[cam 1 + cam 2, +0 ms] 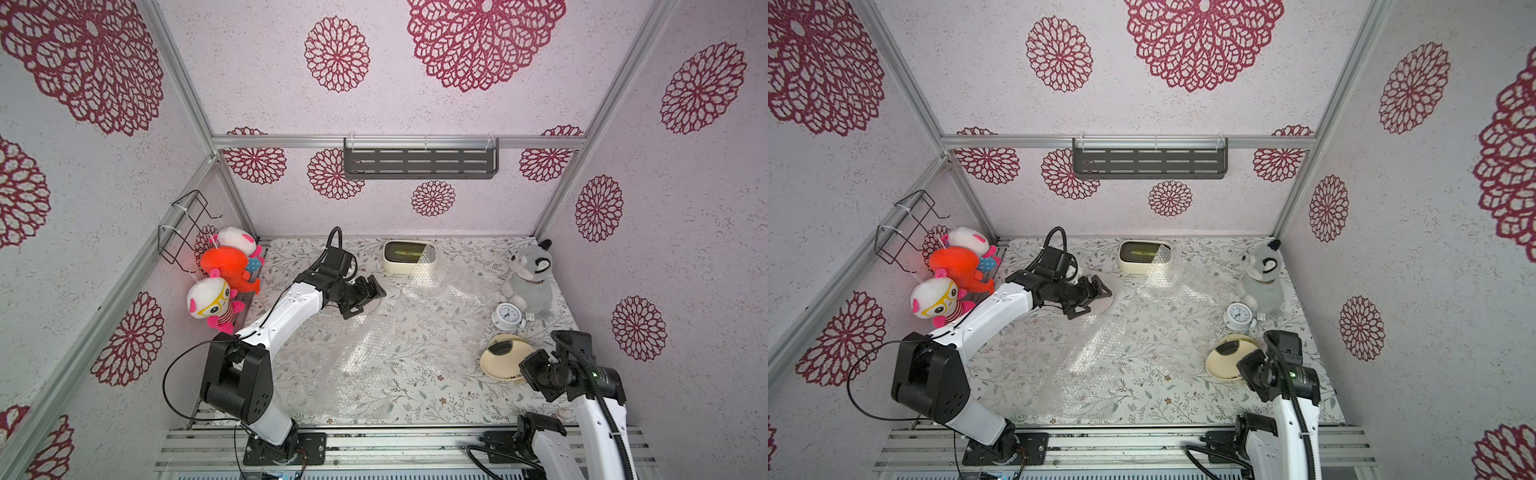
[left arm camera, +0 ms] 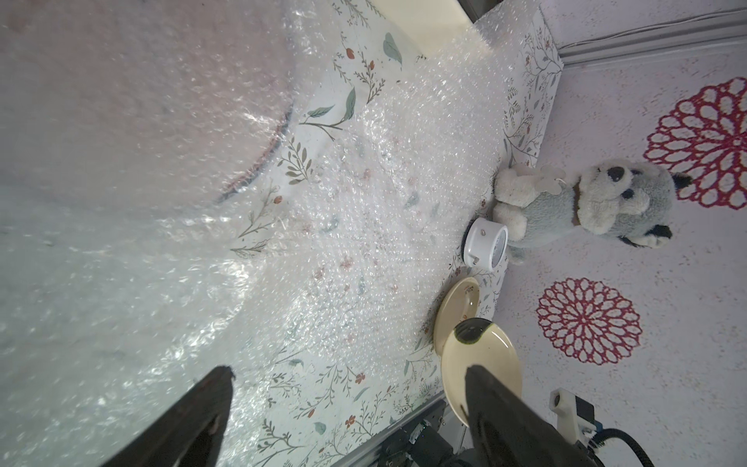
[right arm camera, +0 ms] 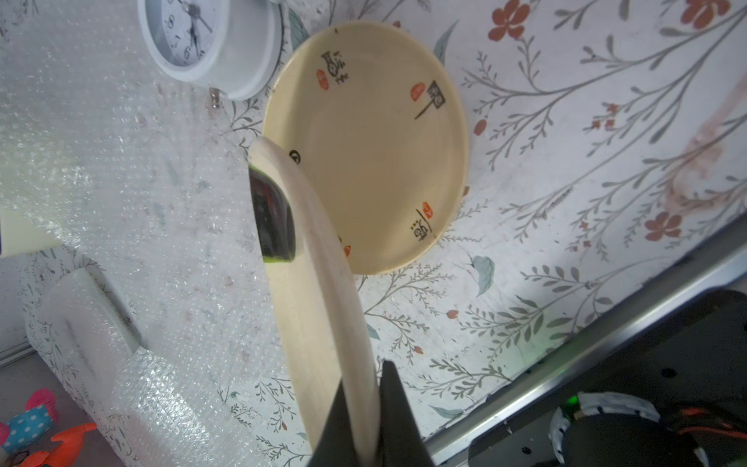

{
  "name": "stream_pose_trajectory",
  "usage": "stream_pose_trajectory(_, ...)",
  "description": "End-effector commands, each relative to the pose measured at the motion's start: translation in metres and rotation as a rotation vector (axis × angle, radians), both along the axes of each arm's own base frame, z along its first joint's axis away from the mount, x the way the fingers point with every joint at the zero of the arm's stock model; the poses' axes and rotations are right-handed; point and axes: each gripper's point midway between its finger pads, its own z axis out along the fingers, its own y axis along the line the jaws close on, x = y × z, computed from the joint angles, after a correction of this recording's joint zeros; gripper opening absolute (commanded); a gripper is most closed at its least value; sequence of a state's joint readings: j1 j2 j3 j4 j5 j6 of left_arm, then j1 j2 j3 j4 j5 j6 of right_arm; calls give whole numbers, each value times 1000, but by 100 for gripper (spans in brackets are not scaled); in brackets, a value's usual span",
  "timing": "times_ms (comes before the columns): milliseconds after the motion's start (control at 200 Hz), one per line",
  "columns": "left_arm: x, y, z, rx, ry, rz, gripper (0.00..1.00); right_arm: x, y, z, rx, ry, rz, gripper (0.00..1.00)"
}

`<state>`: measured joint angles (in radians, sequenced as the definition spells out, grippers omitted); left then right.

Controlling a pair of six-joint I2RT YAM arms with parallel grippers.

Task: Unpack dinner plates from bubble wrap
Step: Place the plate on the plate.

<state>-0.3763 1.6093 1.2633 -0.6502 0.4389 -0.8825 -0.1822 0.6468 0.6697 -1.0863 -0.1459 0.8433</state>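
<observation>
Cream round ceramic plate (image 3: 307, 323) is pinched by its rim in my right pincer (image 3: 366, 384), tilted over a second cream plate (image 3: 372, 161) lying flat beside the white alarm clock (image 3: 210, 44). Clear bubble wrap (image 1: 365, 365) sprawls mid-tabletop (image 1: 449, 395); left pincer (image 2: 349, 370) hangs wide open.

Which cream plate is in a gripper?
The tilted plate with the dark patch, its rim clamped by the right gripper; the flat plate lies beside the clock.

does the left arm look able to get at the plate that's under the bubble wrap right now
Probably yes. The left gripper is open and close to that plate, with no other object between them. Only the bubble wrap lies over it, so the fingers would meet wrap first.
</observation>
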Motion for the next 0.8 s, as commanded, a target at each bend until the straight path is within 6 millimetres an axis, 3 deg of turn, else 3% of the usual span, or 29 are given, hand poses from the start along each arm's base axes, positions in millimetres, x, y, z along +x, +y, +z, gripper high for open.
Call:
stream_pose_trajectory(0, 0, 7, 13, -13, -38, -4, 93, -6, -8, -3, -5, 20, -96, 0)
stream_pose_trajectory(395, -12, 30, 15, 20, -30, 22, 95, 0, -8, -24, 52, -8, -186, 0)
stream_pose_trajectory(796, -23, 35, 13, 29, -19, 32, 96, 6, -12, -32, 83, -20, -230, 4)
